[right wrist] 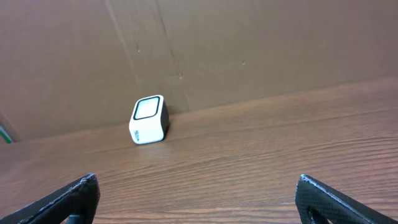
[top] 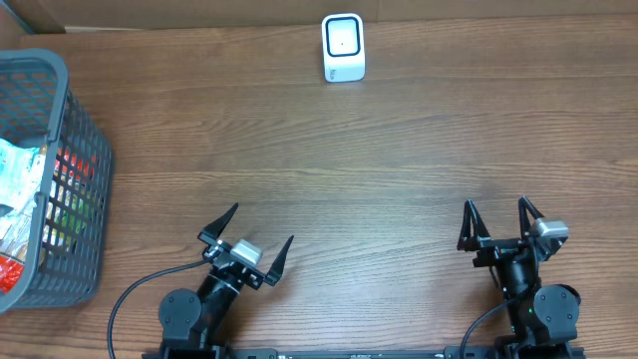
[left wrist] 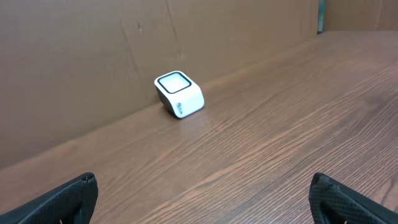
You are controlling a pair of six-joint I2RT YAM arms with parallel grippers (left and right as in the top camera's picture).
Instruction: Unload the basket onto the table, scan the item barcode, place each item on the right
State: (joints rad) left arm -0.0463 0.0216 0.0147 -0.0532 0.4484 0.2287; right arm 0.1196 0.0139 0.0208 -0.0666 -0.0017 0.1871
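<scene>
The scanner point(top: 343, 47), a small white box with a dark-framed window on top, stands at the far edge of the table point(top: 379, 160), just before the cardboard wall point(left wrist: 93, 50). The left gripper point(top: 262, 223) hovers on the near side of the scanner, a little to its left and well apart from it; its jaws stand fully apart and hold nothing. The right gripper point(top: 495, 202) is also nearer than the scanner, to its right, wide open and empty. The items to scan lie as colourful packets point(top: 20, 189) inside the grey basket point(top: 70, 90), far to the left of the scanner.

I judge the task is at its beginning: first one packet must be fetched from the basket, most probably by the left gripper. Several things can go wrong. The packets lie crowded, so the gripper may catch two together, or lose a thin one. The basket wall is high, so a low approach may hit the rim and push the basket away. Where the barcode sits cannot be told, so the packet may reach the scanner window with the wrong face
</scene>
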